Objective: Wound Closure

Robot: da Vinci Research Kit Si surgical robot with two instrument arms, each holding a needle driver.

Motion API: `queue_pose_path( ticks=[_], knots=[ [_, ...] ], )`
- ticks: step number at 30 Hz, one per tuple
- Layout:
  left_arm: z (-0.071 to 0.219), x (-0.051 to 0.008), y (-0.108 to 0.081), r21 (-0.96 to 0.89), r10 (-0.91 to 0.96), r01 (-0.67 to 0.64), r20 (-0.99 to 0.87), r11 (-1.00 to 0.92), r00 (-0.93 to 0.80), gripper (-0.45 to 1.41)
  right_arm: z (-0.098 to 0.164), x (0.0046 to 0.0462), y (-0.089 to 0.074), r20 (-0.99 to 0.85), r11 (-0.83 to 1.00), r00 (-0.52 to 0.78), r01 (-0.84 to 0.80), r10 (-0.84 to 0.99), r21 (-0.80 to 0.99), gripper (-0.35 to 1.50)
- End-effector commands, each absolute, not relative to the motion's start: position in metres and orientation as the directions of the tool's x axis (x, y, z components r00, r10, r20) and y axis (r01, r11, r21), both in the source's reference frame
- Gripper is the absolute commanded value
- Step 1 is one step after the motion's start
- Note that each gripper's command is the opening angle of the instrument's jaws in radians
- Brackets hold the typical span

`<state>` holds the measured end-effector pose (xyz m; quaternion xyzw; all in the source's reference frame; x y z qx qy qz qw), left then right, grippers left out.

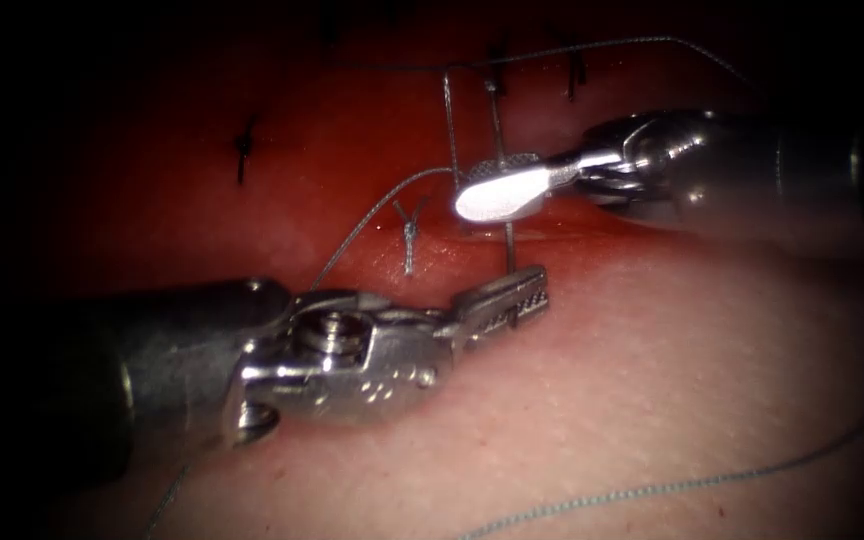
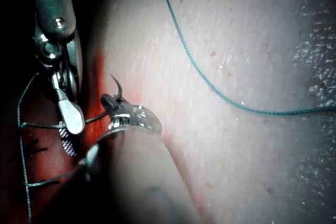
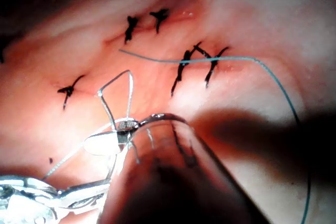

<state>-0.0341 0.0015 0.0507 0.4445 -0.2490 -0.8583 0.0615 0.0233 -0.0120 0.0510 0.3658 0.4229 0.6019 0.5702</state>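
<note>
Presently, left fingers [image 1: 512,297] clenched on needle [image 1: 509,245] — right fingers [image 1: 497,196] parted, needle between them — above the tissue [image 1: 652,400].

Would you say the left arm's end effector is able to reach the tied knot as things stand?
Probably yes: the knot lies just beyond the left end effector, with bare tissue between. A strand of thread passes close beside it, and thread also passes near the right end effector.
</note>
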Motion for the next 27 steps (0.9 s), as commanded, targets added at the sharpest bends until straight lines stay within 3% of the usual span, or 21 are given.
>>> queue_pose_path(
  ticks=[1,2,3,7,8,10,13,16,17,18,19,21,22,27],
  knots=[
    [0.0511,-0.0347,0.0019,0.484,-0.327,-0.117,-0.732,-0.867,-0.597,-0.45,0.0514,0.0244,-0.0116,-0.044,0.01,-0.083,-0.375,0.996,0.927,0.44],
    [0.0511,-0.0348,0.0018,0.483,-0.327,-0.117,-0.732,-0.867,-0.597,-0.45,0.0514,0.0244,-0.0116,-0.046,0.01,-0.087,-0.379,0.995,0.925,0.15],
    [0.051,-0.0348,0.0018,0.483,-0.327,-0.117,-0.732,-0.867,-0.597,-0.45,0.0514,0.0244,-0.0116,-0.045,0.009,-0.085,-0.389,0.995,0.921,-0.35],
    [0.051,-0.0348,0.0019,0.487,-0.333,-0.114,-0.731,-0.866,-0.596,-0.45,0.0515,0.024,-0.0116,-0.041,0.003,-0.075,-0.446,0.996,0.895,-0.35],
    [0.051,-0.0348,0.002,0.484,-0.333,-0.109,-0.732,-0.868,-0.595,0.19,0.0516,0.0236,-0.0115,-0.041,0.003,-0.076,-0.448,0.996,0.894,-0.35],
    [0.051,-0.0348,0.0022,0.483,-0.336,-0.099,-0.728,-0.87,-0.597,0.94,0.0518,0.0232,-0.0112,-0.034,-0.012,-0.093,-0.456,0.995,0.89,-0.35],
    [0.051,-0.0346,0.0023,0.452,-0.313,-0.098,-0.742,-0.887,-0.592,1.09,0.052,0.0225,-0.0103,-0.049,-0.022,-0.143,-0.453,0.988,0.891,-0.35],
    [0.0509,-0.0339,0.0023,0.397,-0.284,-0.086,-0.777,-0.914,-0.562,0.91,0.0522,0.0216,-0.0093,-0.077,-0.021,-0.194,-0.459,0.978,0.888,-0.35],
    [0.0509,-0.0337,0.0023,0.372,-0.265,-0.087,-0.789,-0.924,-0.555,0.76,0.0522,0.0213,-0.009,-0.097,-0.009,-0.205,-0.462,0.974,0.887,-0.35],
    [0.0509,-0.0329,0.0027,0.311,-0.22,-0.084,-0.815,-0.947,-0.536,0.22,0.0521,0.0208,-0.0085,-0.14,0.02,-0.222,-0.47,0.965,0.882,-0.35],
    [0.0509,-0.0326,0.0029,0.288,-0.204,-0.078,-0.822,-0.955,-0.532,-0.06,0.0519,0.0206,-0.0083,-0.159,0.029,-0.236,-0.473,0.959,0.88,-0.35],
    [0.0512,-0.0319,0.0035,0.193,-0.132,-0.061,-0.838,-0.979,-0.53,-0.38,0.0516,0.0205,-0.008,-0.211,0.081,-0.235,-0.466,0.949,0.881,-0.35],
    [0.0514,-0.0316,0.0038,0.164,-0.115,-0.044,-0.837,-0.985,-0.535,-0.45,0.0515,0.0206,-0.0079,-0.239,0.106,-0.232,-0.469,0.943,0.877,-0.35],
    [0.0551,-0.03,0.0061,-0.099,0.066,0.019,-0.779,-0.995,-0.624,-0.45,0.0505,0.0211,-0.0076,-0.377,0.252,-0.191,-0.473,0.906,0.844,-0.35]
  ],
)
